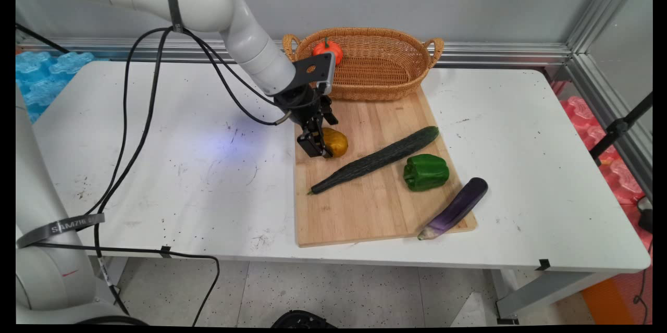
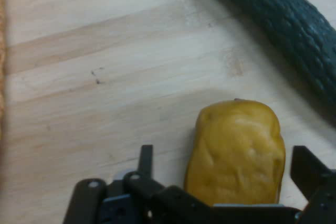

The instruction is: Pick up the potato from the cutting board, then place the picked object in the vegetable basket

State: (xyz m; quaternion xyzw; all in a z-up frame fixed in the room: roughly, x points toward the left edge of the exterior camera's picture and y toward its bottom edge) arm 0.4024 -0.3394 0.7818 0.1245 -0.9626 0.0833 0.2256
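Beside the cucumber (image 1: 376,159), open pincer (image 2: 226,174) straddles a yellow pepper (image 2: 236,150).

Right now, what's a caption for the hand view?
End effector open around yellow pepper on cutting board, beside cucumber.

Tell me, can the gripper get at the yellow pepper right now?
Probably yes: the gripper sits low over the yellow pepper, fingers open either side, nothing between; the cucumber lies apart.

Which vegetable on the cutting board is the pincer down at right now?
The yellow pepper, at the board's far-left end by the basket: it sits between the open pincer's fingers. The cucumber, green pepper and eggplant lie farther right, untouched.
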